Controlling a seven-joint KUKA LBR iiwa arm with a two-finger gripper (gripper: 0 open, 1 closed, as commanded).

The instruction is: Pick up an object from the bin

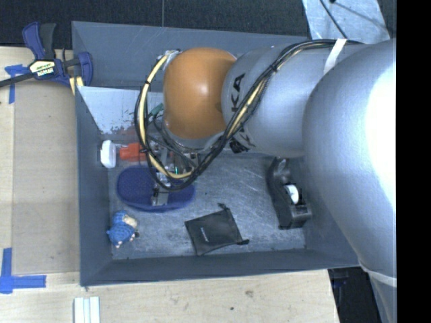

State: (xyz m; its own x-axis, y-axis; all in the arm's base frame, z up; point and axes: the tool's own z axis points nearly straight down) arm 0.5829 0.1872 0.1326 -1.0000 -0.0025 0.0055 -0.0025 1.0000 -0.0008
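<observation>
Likely target: blue oval flat dish-like piece [137, 186], lying on the floor in the left half of the grey metal bin [94, 200]. The gripper [159, 195] is low over the dish's right part, under the orange wrist cover [195, 93]. Can't confirm contact. Jaw state is masked by wrist and cables, so I can't tell whether they're spread or pressed together. Nothing visibly pinched.

Handling, my read: rigid plastic, light, smooth and low. The flat top offers no pinch. If it has a lip, straddle that at the right edge. It may skid or tip if taken off-centre.

Around the dish:
- small orange bottle with white cap [118, 155]: just above its left end, close by
- small blue fuzzy toy [121, 229]: below its left end, apart
- black flat square pouch [214, 231]: below right, apart
- dark boxy device with a white spot [288, 197]: well to the right
</observation>
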